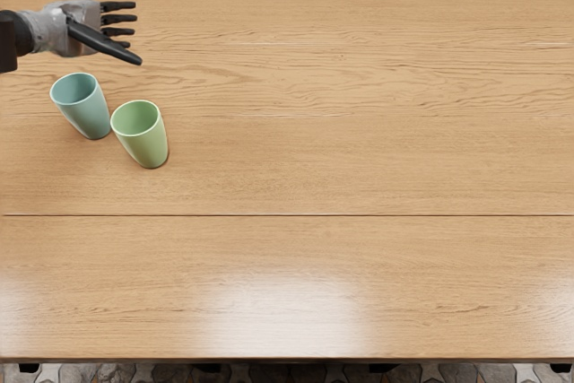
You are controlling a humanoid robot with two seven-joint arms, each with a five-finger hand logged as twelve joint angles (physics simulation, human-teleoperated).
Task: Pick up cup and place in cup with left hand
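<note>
My left hand reaches in from the picture's left edge at the upper left, fingers spread and pointing right, holding nothing. Below it in the head view, a blue-green cup stands upright on the table. A light green cup stands upright just to its right and slightly nearer the front. Both cups have their mouths up and look empty inside. The two stand very close together; whether their sides touch is hard to tell.
The wooden table fills most of the view. Its back edge runs along a dark wall, and its front edge lies above a stone-patterned floor. The right arm is out of view.
</note>
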